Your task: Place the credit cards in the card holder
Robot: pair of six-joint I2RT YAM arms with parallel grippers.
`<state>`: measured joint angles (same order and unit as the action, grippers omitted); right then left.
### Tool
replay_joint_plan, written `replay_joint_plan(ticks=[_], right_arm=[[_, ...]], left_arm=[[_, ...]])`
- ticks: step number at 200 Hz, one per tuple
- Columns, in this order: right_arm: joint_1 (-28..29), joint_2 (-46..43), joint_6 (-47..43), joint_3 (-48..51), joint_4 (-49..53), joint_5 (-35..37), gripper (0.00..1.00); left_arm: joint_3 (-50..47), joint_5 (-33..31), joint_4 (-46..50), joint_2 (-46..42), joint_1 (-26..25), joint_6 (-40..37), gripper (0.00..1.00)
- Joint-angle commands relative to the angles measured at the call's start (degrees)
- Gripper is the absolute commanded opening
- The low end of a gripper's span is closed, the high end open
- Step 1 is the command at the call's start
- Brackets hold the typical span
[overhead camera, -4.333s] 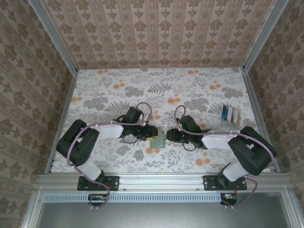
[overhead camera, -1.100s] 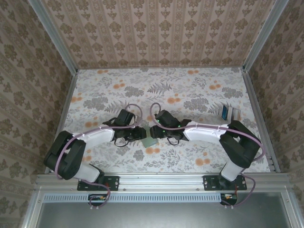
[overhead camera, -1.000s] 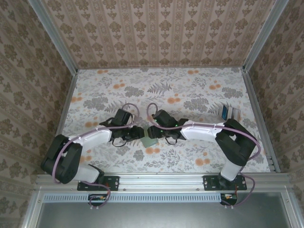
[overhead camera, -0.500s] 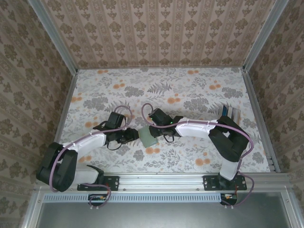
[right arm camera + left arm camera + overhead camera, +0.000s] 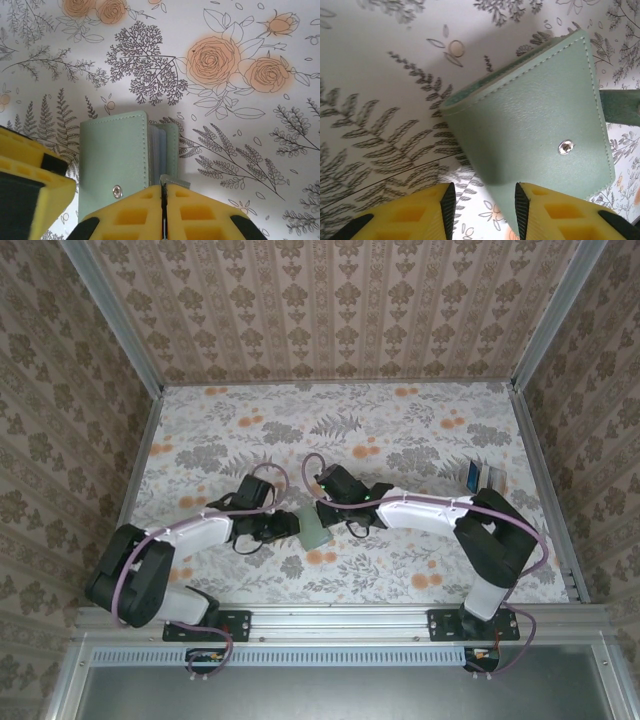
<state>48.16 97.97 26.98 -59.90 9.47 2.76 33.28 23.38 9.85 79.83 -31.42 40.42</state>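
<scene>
Early yet: cards (image 5: pixel 486 477) lie well apart from both fingers, right fingers (image 5: pixel 200 212) pinched shut on the holder's (image 5: pixel 112 155) strap (image 5: pixel 175 181), left fingers (image 5: pixel 560 215) narrowly apart astride its corner, grip unclear.

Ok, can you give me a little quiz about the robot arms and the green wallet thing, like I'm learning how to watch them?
1. Which gripper is pinched shut on the card holder?
2. Where are the credit cards? A: by the right edge of the table. B: stacked on top of the card holder. C: hanging off the table's near edge.
3. True or false: the card holder is red.
Key: 1: the right gripper, on a small flap at the holder's edge. 2: A. 3: false, it is sage green.
</scene>
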Motion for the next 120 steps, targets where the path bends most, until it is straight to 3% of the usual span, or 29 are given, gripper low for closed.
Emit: replay_joint_plan(ticks=[1,49,120], right_arm=[[-0.43,-2.3,-0.09,1.8,-0.43,-2.08,0.09],[-0.57,0.84,-1.49,1.4,-2.27,-9.44,0.08],[-0.7,6.42,-0.36,-0.02,-5.07,-11.63,0.08]], left_arm=[[2.49,-1.88,0.28,2.08,-0.83,-0.48,0.4],[3.35,-2.38,-0.28,5.65,-0.84,0.9,0.39],[2.81,-1.69,-1.79,6.18,-0.88,1.85,0.32]])
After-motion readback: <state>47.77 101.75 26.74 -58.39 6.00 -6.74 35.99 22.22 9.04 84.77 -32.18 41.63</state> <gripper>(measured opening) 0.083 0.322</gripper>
